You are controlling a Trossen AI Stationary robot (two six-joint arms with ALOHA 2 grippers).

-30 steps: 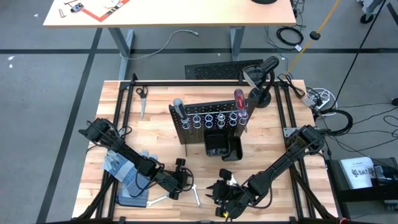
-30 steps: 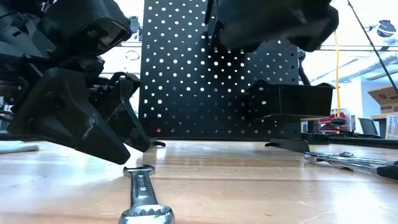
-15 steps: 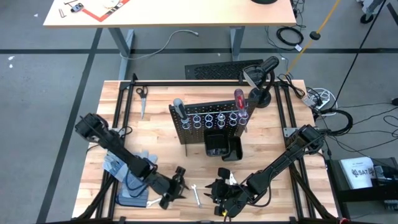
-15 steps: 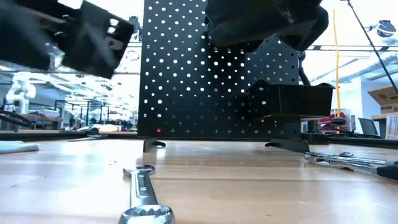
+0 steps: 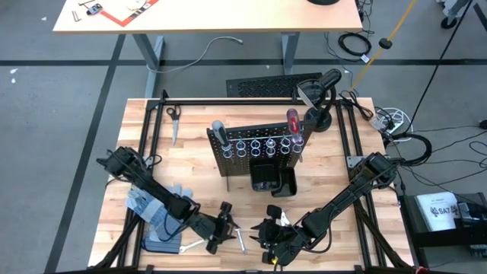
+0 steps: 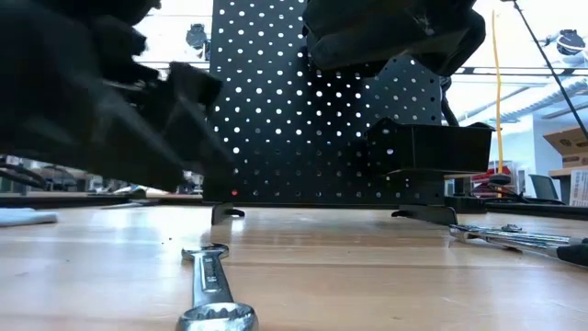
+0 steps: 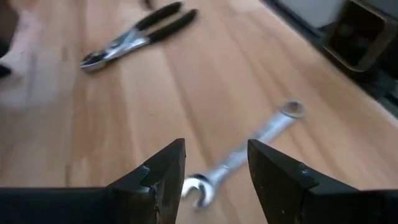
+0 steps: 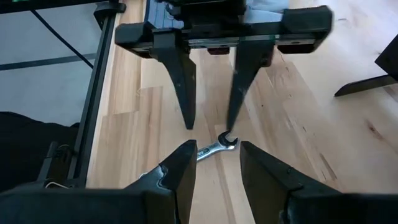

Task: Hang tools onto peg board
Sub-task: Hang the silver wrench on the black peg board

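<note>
two grippers worked at the near edge. the left gripper (image 5: 225, 228) hovered with its fingers parted and empty over one silver wrench (image 5: 240, 239) lying flat on the wooden table (image 5: 190, 152); a second wrench (image 5: 192, 245) lay just to its left, by the blue-grey gloves (image 5: 156, 209). the right gripper (image 5: 268, 232), fingers also apart and empty, sat just right of them. farther off stood one peg board (image 5: 255, 148) holding two screwdrivers, a grey-handled screwdriver (image 5: 219, 132) at its left end and a red-handled screwdriver (image 5: 291, 125) at its right.
</note>
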